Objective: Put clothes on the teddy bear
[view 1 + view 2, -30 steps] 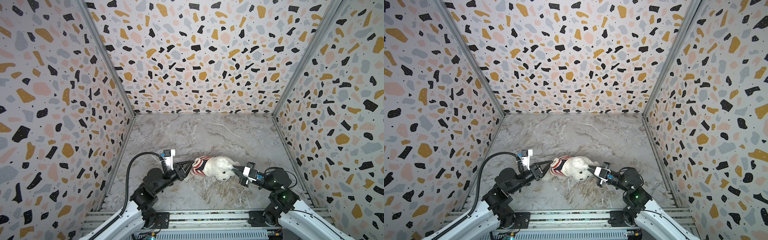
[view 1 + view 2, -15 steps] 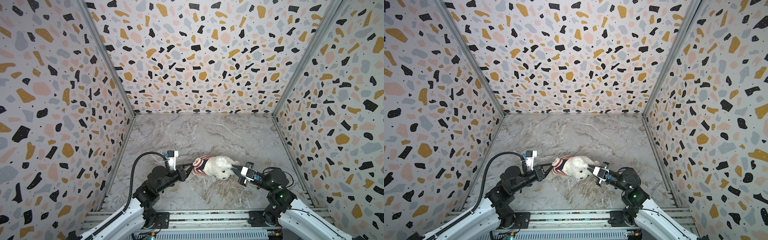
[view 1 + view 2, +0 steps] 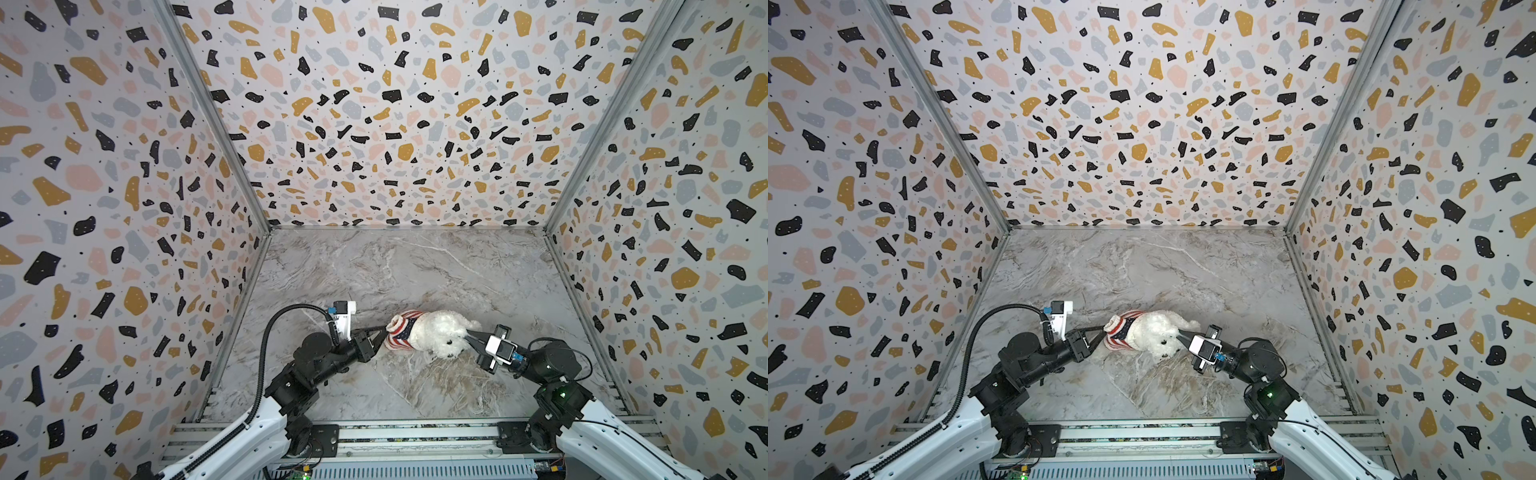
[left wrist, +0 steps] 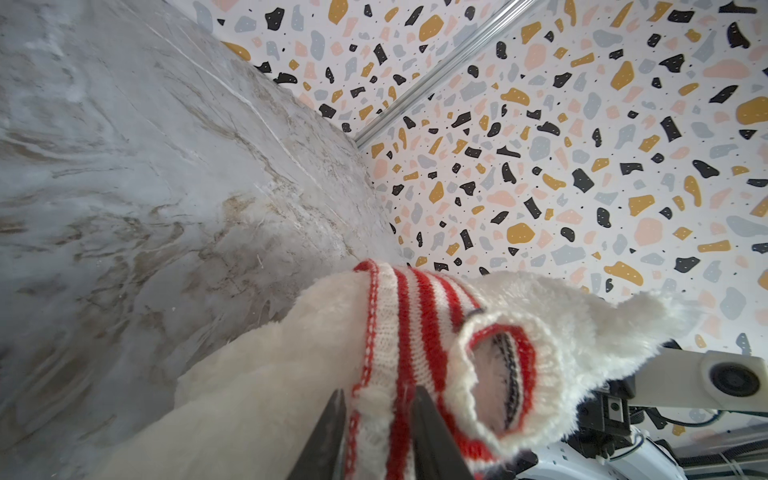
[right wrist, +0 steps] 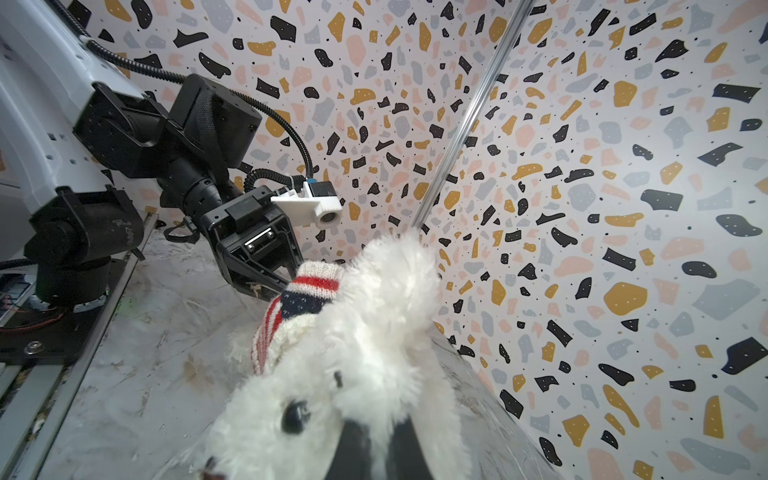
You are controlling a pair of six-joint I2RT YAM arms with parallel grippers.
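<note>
The teddy bear (image 3: 442, 334) hangs lower centre in both top views, above the marble floor (image 3: 415, 270). The right pincer (image 3: 468, 333) is clenched on its head fur. The left pincer (image 4: 380, 401) straddles the hem of the striped sweater (image 4: 415, 324); pinching or loose, cannot tell.

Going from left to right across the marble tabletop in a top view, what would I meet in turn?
left gripper → red-and-white striped sweater, pulled over the body → the uncovered white head of the teddy bear → right gripper
</note>
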